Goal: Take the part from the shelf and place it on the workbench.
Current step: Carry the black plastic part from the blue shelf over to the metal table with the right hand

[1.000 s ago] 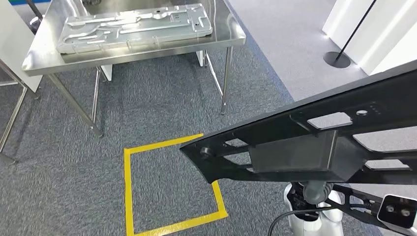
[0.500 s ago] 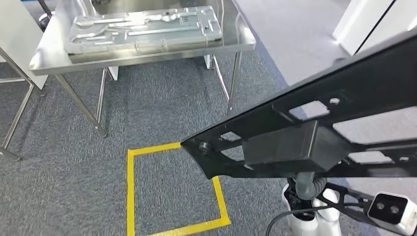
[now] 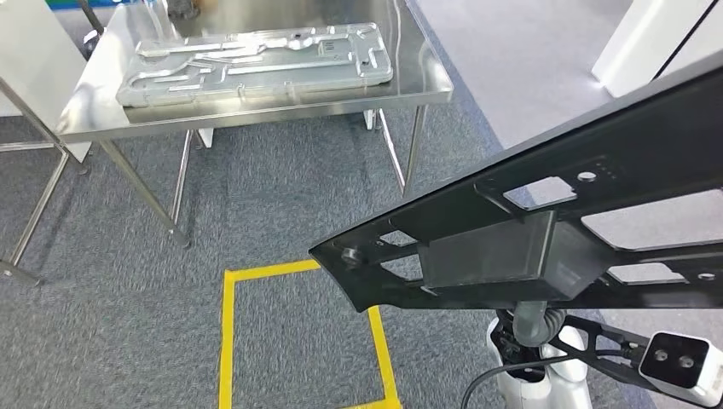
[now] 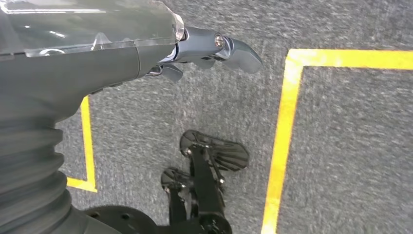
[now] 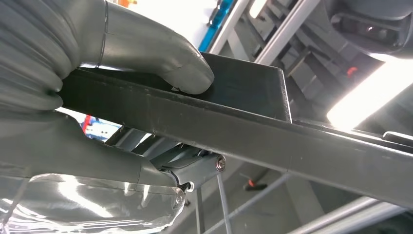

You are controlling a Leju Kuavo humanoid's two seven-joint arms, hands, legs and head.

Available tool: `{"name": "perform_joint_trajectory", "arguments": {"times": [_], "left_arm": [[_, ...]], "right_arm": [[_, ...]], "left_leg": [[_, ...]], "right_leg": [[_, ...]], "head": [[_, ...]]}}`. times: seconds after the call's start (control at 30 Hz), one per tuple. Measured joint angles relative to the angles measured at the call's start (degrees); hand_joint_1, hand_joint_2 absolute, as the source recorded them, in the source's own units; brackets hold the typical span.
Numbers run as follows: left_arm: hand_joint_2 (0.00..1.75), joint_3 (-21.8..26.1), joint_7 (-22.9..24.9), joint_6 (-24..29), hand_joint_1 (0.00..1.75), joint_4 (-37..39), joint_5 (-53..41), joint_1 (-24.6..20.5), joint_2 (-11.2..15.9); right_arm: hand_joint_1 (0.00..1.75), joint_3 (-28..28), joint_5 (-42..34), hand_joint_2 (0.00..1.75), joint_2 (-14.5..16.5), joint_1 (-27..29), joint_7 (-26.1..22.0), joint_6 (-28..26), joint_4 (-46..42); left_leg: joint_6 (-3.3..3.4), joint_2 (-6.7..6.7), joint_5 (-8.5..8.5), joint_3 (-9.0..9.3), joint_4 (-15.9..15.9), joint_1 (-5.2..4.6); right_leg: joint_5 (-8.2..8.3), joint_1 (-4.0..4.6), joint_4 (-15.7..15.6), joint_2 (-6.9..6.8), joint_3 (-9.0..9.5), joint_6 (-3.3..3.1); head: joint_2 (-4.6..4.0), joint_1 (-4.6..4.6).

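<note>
Since the earlier pictures the whole head view has shifted: the stainless workbench (image 3: 256, 106) and the yellow tape square (image 3: 227, 341) sit lower in the frame, so the camera has tilted up a little. The black frame part (image 3: 546, 230) crosses the lower right, well apart from the bench. The right hand (image 5: 112, 97) clamps it, thumb on one face and fingers on the other. The left hand (image 4: 146, 44) hangs over grey carpet (image 3: 256, 213), holding nothing, fingers apart. A ribbed silver panel (image 3: 256, 61) lies on the workbench. White panels (image 3: 656, 38) stand at right.
</note>
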Motion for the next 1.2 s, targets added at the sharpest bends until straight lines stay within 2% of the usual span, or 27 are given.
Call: {"name": "perform_joint_trajectory", "arguments": {"times": [0.07,0.1,0.13,0.2,0.27,0.3,0.33,0.37,0.4,0.43,0.47,0.5,0.6,0.63,0.67,0.73,0.77,0.8,0.83,0.87,0.93,0.97,1.0,1.1,1.17,1.2], "left_arm": [[1.75,0.0,0.0,0.0,0.00,0.0,-0.1,0.0,0.0],[1.75,0.0,0.0,0.0,0.00,0.0,-0.2,0.1,0.0],[1.75,0.0,0.0,0.0,0.00,0.0,-0.2,0.0,0.0],[1.75,0.0,0.0,0.0,0.00,0.0,-0.3,-0.1,0.0],[1.75,0.0,0.0,0.0,0.00,0.0,-0.4,-0.1,0.0],[1.75,0.0,0.0,0.0,0.00,0.0,-0.4,0.0,0.0],[1.75,0.0,0.0,0.0,0.00,0.0,-0.5,0.0,0.0],[1.75,0.0,0.0,0.0,0.00,0.0,-0.5,0.1,0.0],[1.75,0.0,0.0,0.0,0.00,0.0,-0.5,0.1,-0.1],[1.75,0.0,0.0,0.0,0.00,0.0,-0.5,0.1,-0.1],[1.75,0.0,0.0,0.0,0.00,0.0,-0.5,0.0,-0.1],[1.75,0.0,0.0,0.0,0.00,0.0,-0.5,-0.1,-0.1],[1.75,0.0,0.0,0.0,0.00,0.0,-0.5,-0.2,-0.1],[1.75,0.0,0.0,0.0,0.00,0.0,-0.5,-0.3,-0.1],[1.75,0.0,0.0,0.0,0.00,0.0,-0.5,-0.3,-0.1],[1.75,0.0,0.0,-0.1,0.00,0.0,-0.5,-0.4,-0.1],[1.75,0.0,0.0,-0.1,0.00,0.0,-0.5,-0.3,-0.1],[1.75,0.0,0.0,-0.1,0.00,0.0,-0.5,-0.2,-0.1],[1.75,0.0,0.0,-0.1,0.00,0.0,-0.5,0.0,-0.1],[1.75,0.0,0.0,-0.1,0.00,0.0,-0.5,0.1,-0.1],[1.75,0.0,0.0,-0.1,0.00,0.0,-0.5,0.3,0.0],[1.75,0.0,0.0,-0.1,0.00,0.0,-0.5,0.3,0.0],[1.75,0.0,0.0,-0.1,0.00,0.0,-0.5,0.3,0.0],[1.75,0.0,0.0,-0.1,0.00,0.0,-0.5,0.2,0.0],[1.75,0.0,0.0,-0.1,0.00,0.0,-0.5,0.1,0.0],[1.75,0.0,0.0,-0.1,0.00,0.0,-0.5,0.0,0.0]], "right_arm": [[1.75,0.0,0.0,1.75,0.0,0.0,0.0,0.2,0.0],[1.75,0.0,0.0,1.75,0.0,0.0,0.0,0.3,0.0],[1.75,0.0,0.0,1.75,0.0,-0.1,0.0,0.3,-0.1],[1.75,0.0,-0.1,1.75,0.0,-0.1,0.0,0.3,-0.1],[1.75,0.0,-0.1,1.75,-0.1,0.1,0.0,0.4,0.0],[1.75,0.0,-0.1,1.75,-0.1,0.1,0.0,0.4,0.0],[1.75,0.0,-0.1,1.75,-0.1,0.2,0.0,0.5,0.0],[1.75,0.0,-0.1,1.75,-0.1,0.2,0.0,0.5,0.0],[1.75,0.0,-0.1,1.75,-0.1,0.2,0.0,0.6,0.0],[1.75,0.0,-0.2,1.75,-0.1,0.2,0.0,0.6,0.0],[1.75,0.0,-0.2,1.75,-0.1,0.2,0.0,0.6,0.1],[1.75,0.0,-0.3,1.75,-0.1,0.3,0.0,0.7,0.1],[1.75,0.0,-0.5,1.75,-0.1,0.3,0.0,0.7,0.1],[1.75,0.0,-0.6,1.75,-0.1,0.2,0.0,0.8,0.1],[1.75,0.0,-0.7,1.75,-0.1,0.2,0.0,0.8,0.1],[1.75,0.0,-0.8,1.75,-0.1,0.2,0.0,0.8,0.2],[1.75,0.0,-0.9,1.75,-0.1,0.2,0.0,0.9,0.3],[1.75,0.0,-0.9,1.75,-0.1,0.3,0.0,0.9,0.4],[1.75,0.0,-0.9,1.75,-0.1,0.3,0.0,0.9,0.5],[1.75,0.0,-0.9,1.75,-0.1,0.3,0.0,0.9,0.6],[1.75,0.0,-0.9,1.75,-0.1,0.3,0.0,0.9,0.6],[1.75,0.0,-0.9,1.75,-0.1,0.3,0.0,0.9,0.7],[1.75,0.0,-0.9,1.75,-0.1,0.3,0.0,0.9,0.7],[1.75,0.0,-0.9,1.75,-0.1,0.2,0.0,1.1,0.7],[1.75,-0.1,-0.9,1.75,-0.1,0.1,0.0,1.5,0.7],[1.75,-0.1,-0.8,1.75,-0.1,0.0,0.0,1.7,0.7]], "left_leg": [[0.83,-0.03,-0.01,0.97,-0.5,0.05],[1.22,-0.03,-0.06,1.61,-0.7,0.16],[1.54,-0.04,-0.27,2.31,-0.9,0.25],[1.95,-0.03,-0.91,3.29,-1.1,0.29],[2.01,-0.09,-1.89,4.25,-1.1,0.29],[1.95,-0.13,-2.47,4.93,-1.1,0.29],[1.85,-0.18,-3.11,5.76,-1.1,0.30],[1.72,-0.23,-3.80,6.71,-1.1,0.30],[1.57,-0.26,-4.51,7.58,-1.1,0.28],[1.33,-0.35,-5.18,8.37,-1.1,0.24],[1.03,-0.39,-5.80,8.87,-1.3,0.21],[0.70,-0.42,-6.11,9.41,-1.4,0.17],[-0.19,-0.29,-5.45,9.66,0.3,0.18],[-0.45,-0.22,-5.22,8.64,2.3,0.23],[-0.71,-0.14,-5.63,7.00,5.1,0.31],[-1.24,-0.06,-8.14,2.44,11.6,0.41],[-1.42,-0.05,-9.81,0.36,13.7,0.44],[-1.50,-0.04,-10.77,-1.04,14.3,0.47],[-1.52,-0.03,-10.45,-1.65,13.2,0.51],[-1.45,-0.01,-8.61,-1.51,10.5,0.55],[-1.06,0.16,-2.94,-0.34,3.7,0.50],[-0.70,0.30,-1.41,0.14,1.7,0.38],[-0.27,0.39,-0.55,0.48,0.7,0.23],[1.17,0.29,-0.41,1.69,0.4,0.19],[1.81,0.21,-0.55,2.46,0.2,0.30],[2.03,0.23,-0.73,2.61,0.1,0.30]], "right_leg": [[-0.21,-0.02,0.8,0.00,0.34,0.74],[-0.24,-0.06,2.1,-0.06,0.10,1.05],[-0.61,-0.11,4.1,-0.11,-0.89,1.28],[-2.62,-0.27,10.7,-0.18,-5.30,1.73],[-5.25,-0.39,16.3,-0.18,-10.30,2.12],[-5.57,-0.45,16.8,-0.19,-11.76,2.20],[-4.66,-0.49,15.4,-0.19,-12.21,2.19],[-2.38,-0.51,12.2,-0.20,-11.81,2.00],[1.17,-0.46,8.3,-0.24,-11.07,1.68],[3.96,-0.29,5.1,-0.29,-10.36,1.37],[6.01,-0.10,3.0,-0.30,-9.82,0.99],[7.01,0.09,2.1,-0.26,-9.53,0.66],[6.33,0.01,1.1,-0.05,-7.90,-0.39],[6.03,-0.09,0.8,-0.08,-7.10,-0.73],[5.70,-0.16,0.5,-0.12,-6.35,-0.98],[4.72,-0.15,0.3,-0.18,-5.24,-1.28],[4.17,-0.15,0.3,-0.16,-4.67,-1.32],[3.59,-0.16,0.3,-0.10,-3.97,-1.31],[2.98,-0.17,0.3,-0.04,-3.18,-1.26],[2.36,-0.20,0.3,0.02,-2.32,-1.13],[1.14,-0.18,0.3,0.07,-0.80,-0.68],[0.57,-0.14,0.3,0.11,-0.29,-0.33],[0.16,-0.10,0.4,0.15,0.19,0.07],[-0.21,-0.15,1.8,0.15,0.82,1.23],[-1.26,-0.27,5.4,0.00,-0.92,1.74],[-2.50,-0.33,8.7,-0.07,-2.95,1.96]], "head": [[0.00,-0.01],[0.00,-0.01],[0.00,0.00],[0.00,0.00],[0.00,0.00],[0.00,0.00],[0.00,0.00],[0.00,0.01],[0.00,0.01],[0.00,0.02],[0.00,0.03],[0.00,0.05],[0.00,0.07],[0.00,0.07],[0.00,0.05],[0.00,0.05],[0.00,0.05],[0.00,0.06],[0.00,0.06],[0.00,0.06],[0.00,0.07],[0.00,0.07],[0.00,0.07],[0.00,0.07],[0.00,0.07],[0.00,0.07]]}}
